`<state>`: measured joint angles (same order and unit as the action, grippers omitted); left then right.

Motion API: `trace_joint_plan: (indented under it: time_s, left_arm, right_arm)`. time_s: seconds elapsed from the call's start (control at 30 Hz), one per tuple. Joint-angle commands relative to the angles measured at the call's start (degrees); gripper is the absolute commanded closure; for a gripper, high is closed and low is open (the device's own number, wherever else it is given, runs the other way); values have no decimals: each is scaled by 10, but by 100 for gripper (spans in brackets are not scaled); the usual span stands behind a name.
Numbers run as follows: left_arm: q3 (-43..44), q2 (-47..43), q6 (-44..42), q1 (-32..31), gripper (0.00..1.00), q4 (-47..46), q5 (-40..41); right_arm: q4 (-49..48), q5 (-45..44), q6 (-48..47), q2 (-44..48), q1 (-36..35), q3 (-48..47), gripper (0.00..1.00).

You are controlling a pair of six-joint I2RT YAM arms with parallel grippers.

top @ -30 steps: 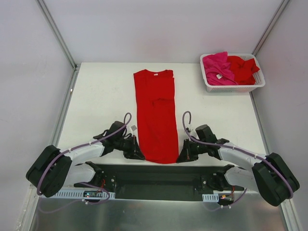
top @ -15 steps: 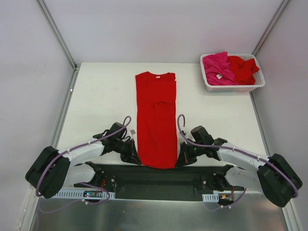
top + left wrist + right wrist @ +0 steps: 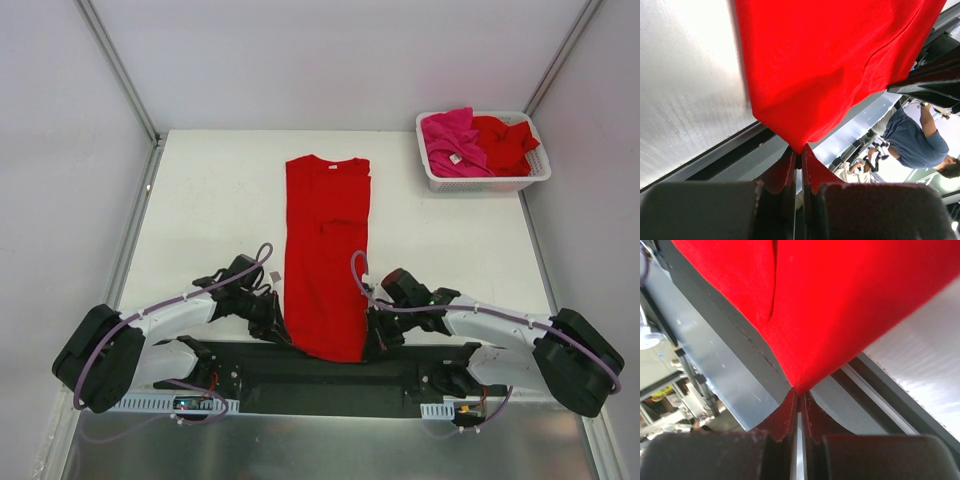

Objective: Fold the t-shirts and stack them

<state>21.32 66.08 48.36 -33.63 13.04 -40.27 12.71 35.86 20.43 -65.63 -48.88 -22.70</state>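
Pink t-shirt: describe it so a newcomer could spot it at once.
On the table, far right corner, sits a white slotted basket. The pink t-shirt fills its left half, beside a red one; it alone is magenta, with a small white label.

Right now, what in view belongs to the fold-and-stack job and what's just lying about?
Job: long red t-shirt, near corners pinched by left gripper and right gripper; magenta t-shirt and crumpled red t-shirt in the white basket.
Lying about: the white basket itself; table.
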Motion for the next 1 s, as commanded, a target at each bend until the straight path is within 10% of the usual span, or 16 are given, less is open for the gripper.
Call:
trace_joint_plan:
  time_s: [0.0,0.97]
  left_arm:
    - [15,-7,-8,6,100,16,-16]
    - [85,43,-62,-50,100,124,-20]
  right_arm:
    - [9,-18,-4,-14,-26,-30,98]
    - [42,-58,-8,-18,-36,-71,99]
